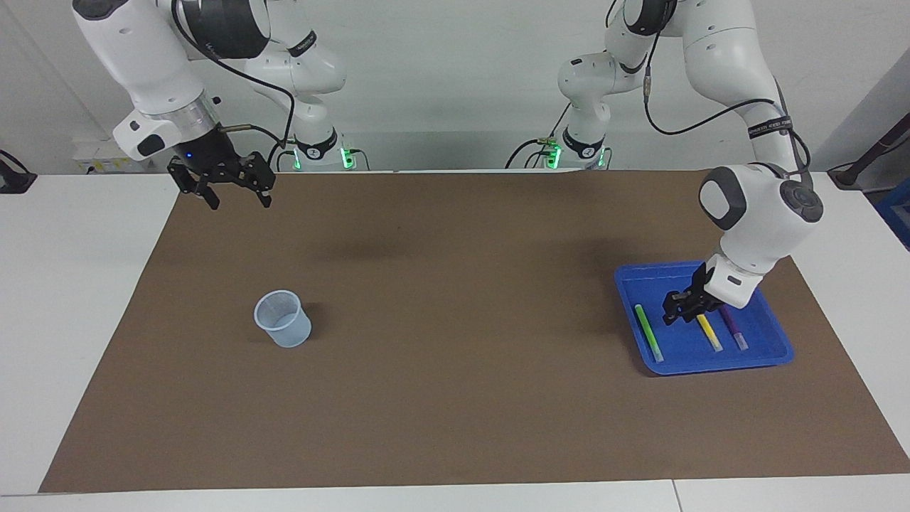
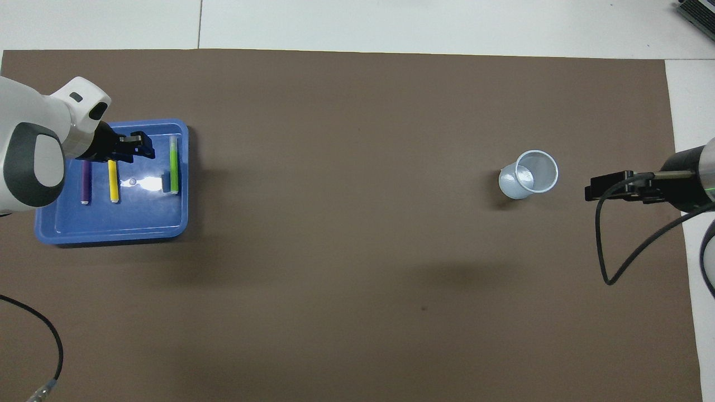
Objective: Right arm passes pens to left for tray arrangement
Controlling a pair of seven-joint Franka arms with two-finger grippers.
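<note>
Left pincer [image 1: 684, 313] over glossy square tray [image 1: 764, 355]

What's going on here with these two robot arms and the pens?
All three pens lie side by side in the blue tray at the left arm's end of the table: green pen, yellow pen, purple pen. The left hand hangs over the tray above the yellow pen, holding nothing. The right hand waits open in the air at its own end, near the empty pale-blue cup. No pen is left to pass.
</note>
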